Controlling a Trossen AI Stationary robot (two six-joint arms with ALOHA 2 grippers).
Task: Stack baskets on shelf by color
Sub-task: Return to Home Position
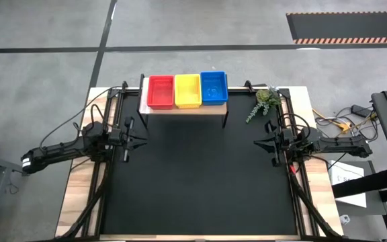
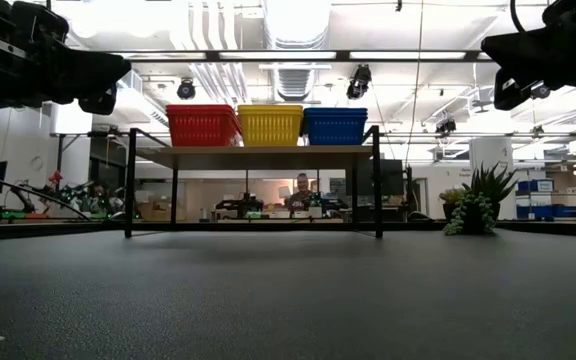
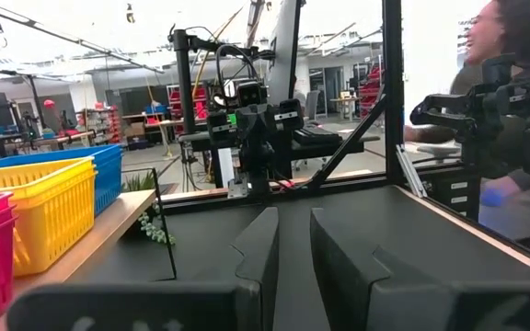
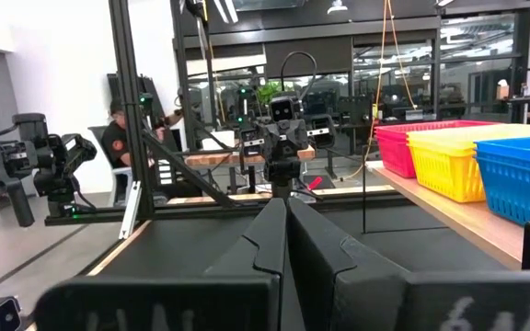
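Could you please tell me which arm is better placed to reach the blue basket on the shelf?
Likely the right: the blue perforated plastic basket sits rightmost on the light wood shelf, nearer the right gripper.

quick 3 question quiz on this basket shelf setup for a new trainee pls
1. Which baskets sit in the middle of the shelf? A red, B yellow, C blue
2. True or false: the left gripper holds a basket.
3. Fill in the colour: the small plant stands on the table beside the shelf's ___ end.

Key
1. B, the yellow baskets.
2. False: it is empty, off to the left of the shelf. The right gripper, off to the right, is empty too.
3. Blue: the plant is next to the blue baskets.
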